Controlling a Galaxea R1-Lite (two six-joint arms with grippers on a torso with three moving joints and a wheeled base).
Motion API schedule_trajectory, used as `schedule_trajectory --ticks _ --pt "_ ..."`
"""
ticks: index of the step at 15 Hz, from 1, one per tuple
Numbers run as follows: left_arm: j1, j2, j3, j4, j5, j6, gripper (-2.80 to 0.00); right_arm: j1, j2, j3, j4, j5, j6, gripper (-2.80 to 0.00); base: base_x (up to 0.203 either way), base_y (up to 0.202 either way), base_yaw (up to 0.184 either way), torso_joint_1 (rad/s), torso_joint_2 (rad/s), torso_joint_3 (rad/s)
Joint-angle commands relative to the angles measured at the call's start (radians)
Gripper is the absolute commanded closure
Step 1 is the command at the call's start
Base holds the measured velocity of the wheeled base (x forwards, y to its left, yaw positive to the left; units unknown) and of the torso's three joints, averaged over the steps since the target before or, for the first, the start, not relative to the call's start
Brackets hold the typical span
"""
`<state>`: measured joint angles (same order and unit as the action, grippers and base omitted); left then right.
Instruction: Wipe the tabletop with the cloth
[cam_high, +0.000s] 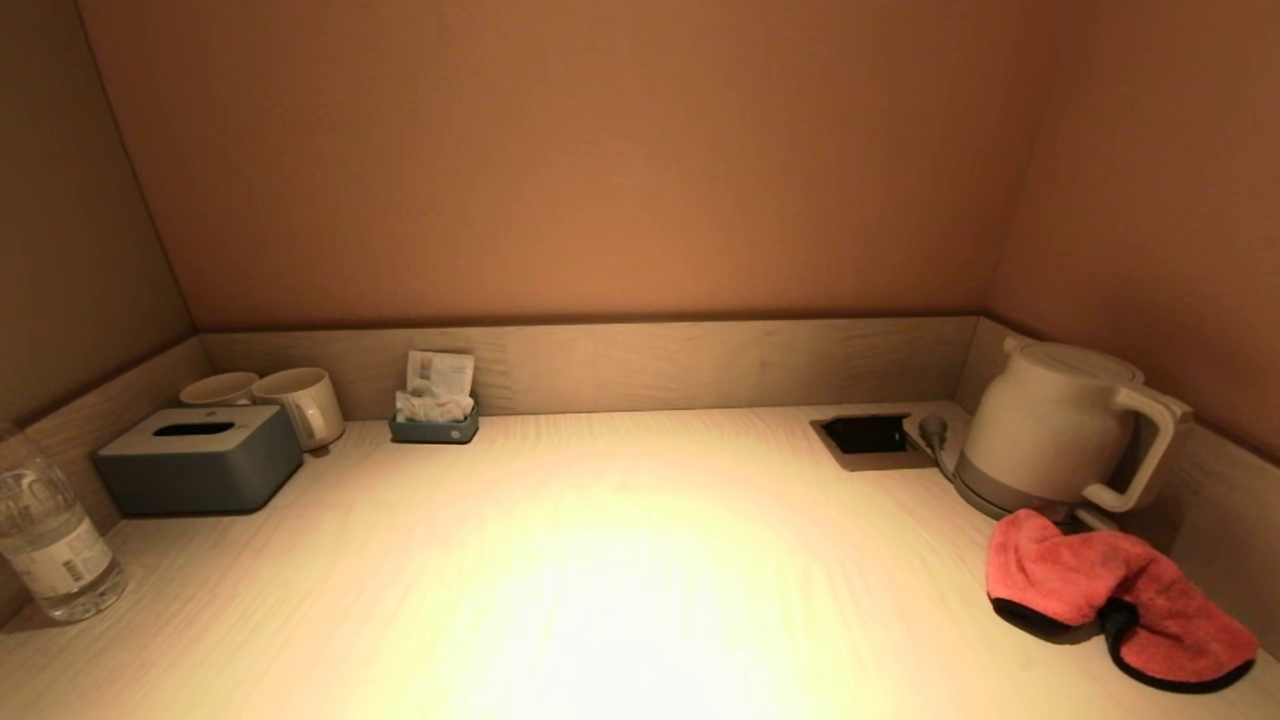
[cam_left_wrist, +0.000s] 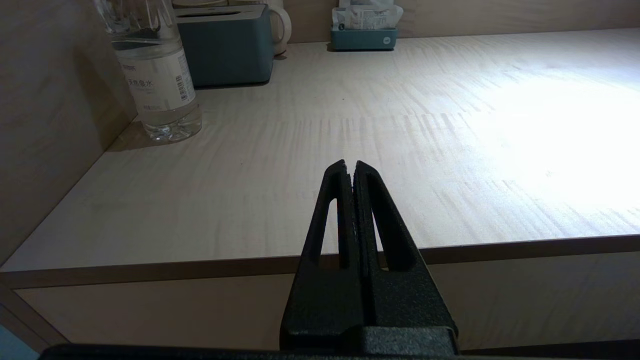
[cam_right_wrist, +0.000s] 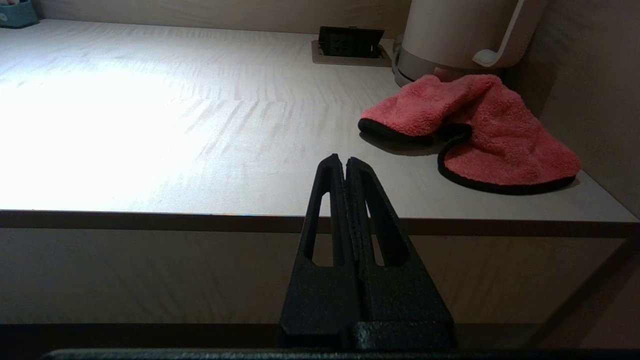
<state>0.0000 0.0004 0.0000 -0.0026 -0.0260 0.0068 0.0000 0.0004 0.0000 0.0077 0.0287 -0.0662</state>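
Note:
A red cloth with a black hem lies crumpled at the right end of the light wooden tabletop, just in front of the kettle; it also shows in the right wrist view. My right gripper is shut and empty, held in front of the table's front edge, to the left of the cloth and short of it. My left gripper is shut and empty, also off the front edge, at the table's left part. Neither gripper shows in the head view.
A white kettle stands at the back right beside a recessed socket. At the left are a water bottle, a grey tissue box, two mugs and a small sachet tray. Walls close in both sides.

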Motion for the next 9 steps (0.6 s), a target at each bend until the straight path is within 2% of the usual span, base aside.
schedule_trajectory --ticks 1,9 --pt "-0.001 0.0 0.0 -0.001 0.0 0.001 0.0 0.0 0.0 0.0 0.0 0.0 0.0 0.0 0.0 0.0 0.0 0.0 0.0 0.0" --pt "0.0 0.0 0.0 -0.001 0.0 -0.001 0.0 0.0 0.001 0.0 0.0 0.0 0.003 0.0 0.0 0.0 0.0 0.0 0.0 0.0"
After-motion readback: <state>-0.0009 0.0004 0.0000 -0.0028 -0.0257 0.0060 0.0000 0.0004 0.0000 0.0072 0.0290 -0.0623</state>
